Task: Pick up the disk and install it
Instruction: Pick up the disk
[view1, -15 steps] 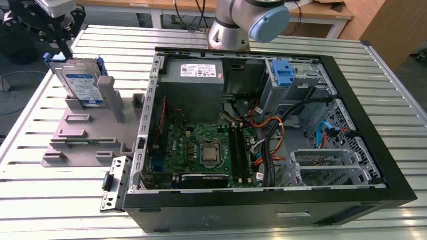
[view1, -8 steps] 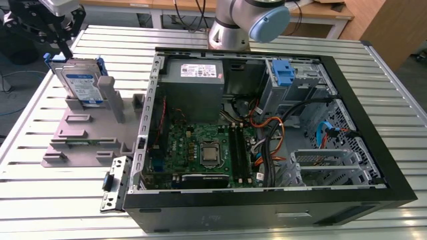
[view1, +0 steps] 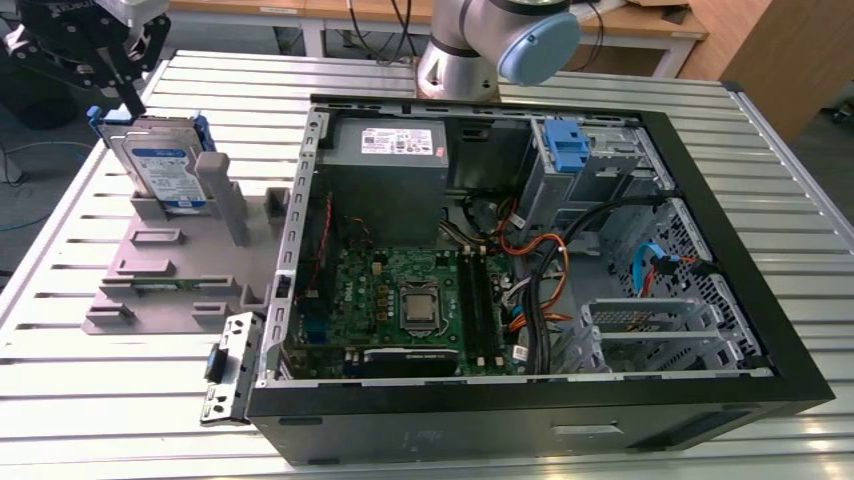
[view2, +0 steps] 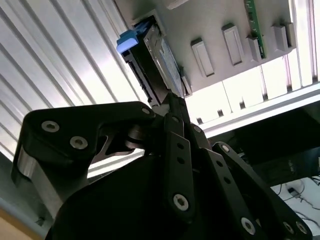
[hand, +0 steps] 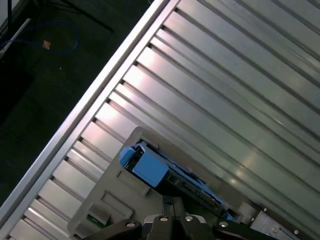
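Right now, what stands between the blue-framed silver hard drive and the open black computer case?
The grey plastic stand's upright post, seen in the exterior view.

Hidden and cut off around my gripper (view1: 131, 100) and the disk (view1: 160, 160)

In the exterior view the picture's upper edge cuts off most of my gripper and my arm (view1: 487, 45). The disk's lower end is sunk out of sight in the grey stand (view1: 160, 270), and its label print is too small to read. In the second wrist view my own black body covers the near end of the disk (view2: 159, 57), so I cannot tell whether my gripper (view2: 170, 97) touches it. In the first wrist view the disk (hand: 149, 167) shows edge-on with its face hidden, and the picture's edge cuts my gripper (hand: 172, 202). Cables (view1: 561, 270) hide part of the board inside the computer case (view1: 534, 410).
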